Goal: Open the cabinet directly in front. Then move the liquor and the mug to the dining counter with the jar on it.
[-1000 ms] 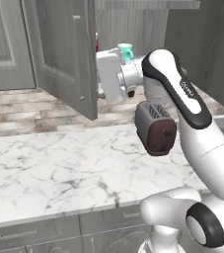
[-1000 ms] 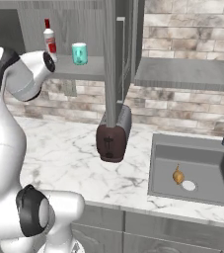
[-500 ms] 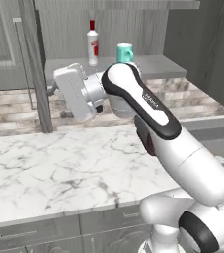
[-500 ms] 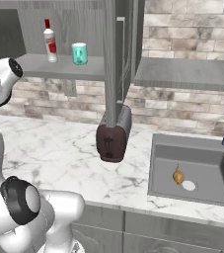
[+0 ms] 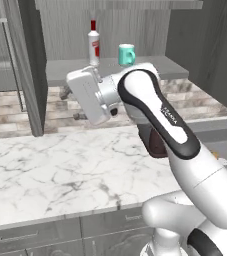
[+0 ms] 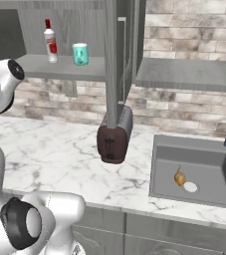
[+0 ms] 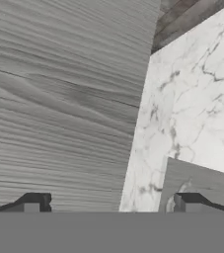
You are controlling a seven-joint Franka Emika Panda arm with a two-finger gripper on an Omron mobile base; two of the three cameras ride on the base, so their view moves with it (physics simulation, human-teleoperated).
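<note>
The cabinet (image 5: 65,71) stands open, its left door (image 5: 24,65) swung wide and its right door (image 6: 113,60) edge-on. On the grey shelf stand the liquor (image 5: 93,47), a slim bottle with a red cap, and just right of it the teal mug (image 5: 126,54); both also show as the liquor (image 6: 50,42) and the mug (image 6: 80,54). My gripper (image 5: 71,104) hangs open and empty below the shelf's front edge, pointing left toward the left door without touching it. In the hand view the gripper (image 7: 111,203) faces the wood-grain door (image 7: 59,99). The dining counter and the jar are out of view.
A dark maroon toaster (image 6: 114,134) sits on the marble worktop (image 5: 60,170) under the right door, half hidden by my arm in the left base view. A sink (image 6: 194,169) with a faucet lies to the right. Grey drawers run under the worktop.
The left door has swung from half shut to wide open, uncovering the liquor. My hand swept left with it, then drew back a little to the right.
</note>
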